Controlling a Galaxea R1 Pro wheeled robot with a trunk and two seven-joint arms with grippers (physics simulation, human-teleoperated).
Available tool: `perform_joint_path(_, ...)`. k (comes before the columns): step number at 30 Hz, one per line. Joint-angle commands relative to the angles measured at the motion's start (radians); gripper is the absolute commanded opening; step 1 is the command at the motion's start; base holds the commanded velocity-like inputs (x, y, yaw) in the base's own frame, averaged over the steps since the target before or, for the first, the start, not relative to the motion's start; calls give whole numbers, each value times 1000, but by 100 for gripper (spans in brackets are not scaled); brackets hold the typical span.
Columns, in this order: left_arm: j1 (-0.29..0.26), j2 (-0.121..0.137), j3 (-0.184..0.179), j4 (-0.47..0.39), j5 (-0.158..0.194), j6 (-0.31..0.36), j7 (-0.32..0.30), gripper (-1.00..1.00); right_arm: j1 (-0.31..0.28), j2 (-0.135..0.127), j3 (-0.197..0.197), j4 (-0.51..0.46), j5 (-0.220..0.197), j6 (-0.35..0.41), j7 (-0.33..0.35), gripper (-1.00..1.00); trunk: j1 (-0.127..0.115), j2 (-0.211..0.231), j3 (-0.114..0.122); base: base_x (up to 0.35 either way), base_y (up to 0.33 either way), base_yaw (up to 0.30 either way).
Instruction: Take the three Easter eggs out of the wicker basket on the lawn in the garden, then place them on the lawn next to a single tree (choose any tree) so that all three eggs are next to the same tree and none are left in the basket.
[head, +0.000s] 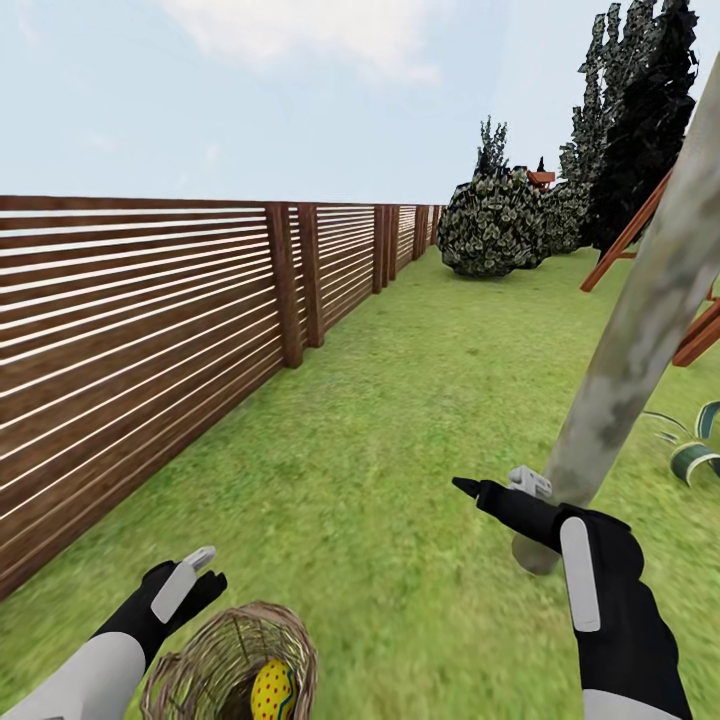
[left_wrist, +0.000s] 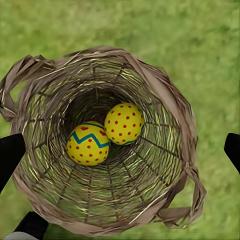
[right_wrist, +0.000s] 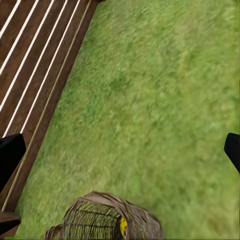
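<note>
Left wrist view: we log two Easter eggs (left_wrist: 106, 134) lying in the wicker basket (left_wrist: 170, 95) on the lawn (head: 400, 400) beside the tree (head: 640, 320), third unlocated, both awaiting removal; left gripper (left_wrist: 120, 150) and right gripper (right_wrist: 120, 150) spread, empty.

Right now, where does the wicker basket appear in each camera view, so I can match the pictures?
Head view: wicker basket at the bottom edge, beside the left gripper.
Left wrist view: basket seen from above, central, holding two Easter eggs.
Right wrist view: basket at the bottom edge.
Shared landmark: the lawn around the basket.
</note>
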Motion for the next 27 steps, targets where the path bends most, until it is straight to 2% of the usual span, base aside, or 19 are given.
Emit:
perform_joint_path(1, 0, 0, 1, -2, 10, -1, 7, 100, -1, 1, -2, -3, 2, 5, 5, 100, 4, -8, -4, 0, 0, 0)
perform_joint_path(15, 0, 0, -2, 0, 6, -44, -25, 100, -1, 1, -1, -13, 2, 5, 5, 100, 58, -106, -48, 0, 0, 0)
perform_joint_path(27, 0, 0, -3, 0, 6, -52, -31, 100, -1, 1, 0, -14, 2, 5, 5, 100, 104, -190, -86, 0, 0, 0)
